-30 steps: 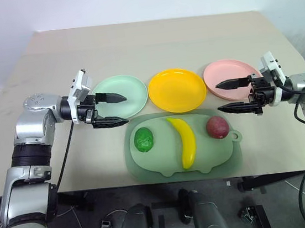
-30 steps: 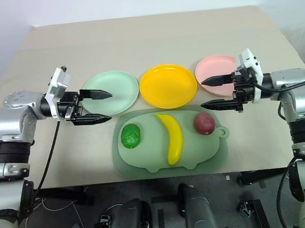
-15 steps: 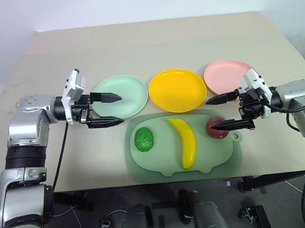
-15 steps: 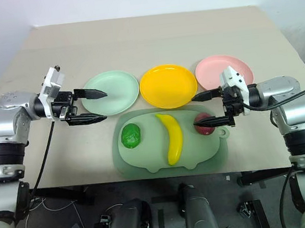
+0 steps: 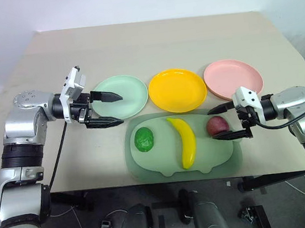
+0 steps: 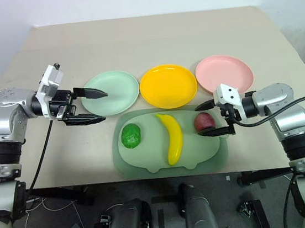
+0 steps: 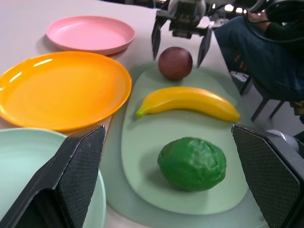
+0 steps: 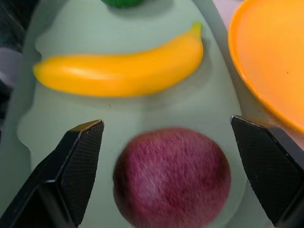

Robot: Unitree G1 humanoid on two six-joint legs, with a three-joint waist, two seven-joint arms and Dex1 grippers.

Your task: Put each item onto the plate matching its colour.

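Mat (image 5: 147,162): pale green, rounded, at the near edge of the table (image 5: 149,42); taken as the landmark for all places below.

Green fruit (image 5: 143,139): on the mat's left part, roundish and bumpy, no clear long axis.

Banana (image 5: 185,141): on the mat's middle, long axis running near to far, curved, its far tip leaning toward the green fruit's side.

Red fruit (image 5: 217,126): on the mat's right part, roundish, resting on the mat.

Right gripper (image 5: 222,122): forearm comes in from the mat's right side, low over the table and angled slightly downward, pointing left across the mat. Its fingers stand wide apart, one on the far side and one on the near side of the red fruit, so the fruit sits between them; whether either finger touches it cannot be told. In the right wrist view the red fruit (image 8: 172,176) lies between the two fingers with the banana beyond.

Left gripper (image 5: 113,109): forearm reaches in from the left, held above the table just beyond the mat's far left corner, pointing right, roughly level. Fingers spread apart, holding nothing; one finger is over the green plate's near rim.

Green plate (image 5: 129,86): beyond the mat's left part.

Yellow plate (image 5: 177,90): beyond the mat's middle, its near rim just beside the mat's far edge.

Pink plate (image 5: 232,77): beyond the mat's right part.
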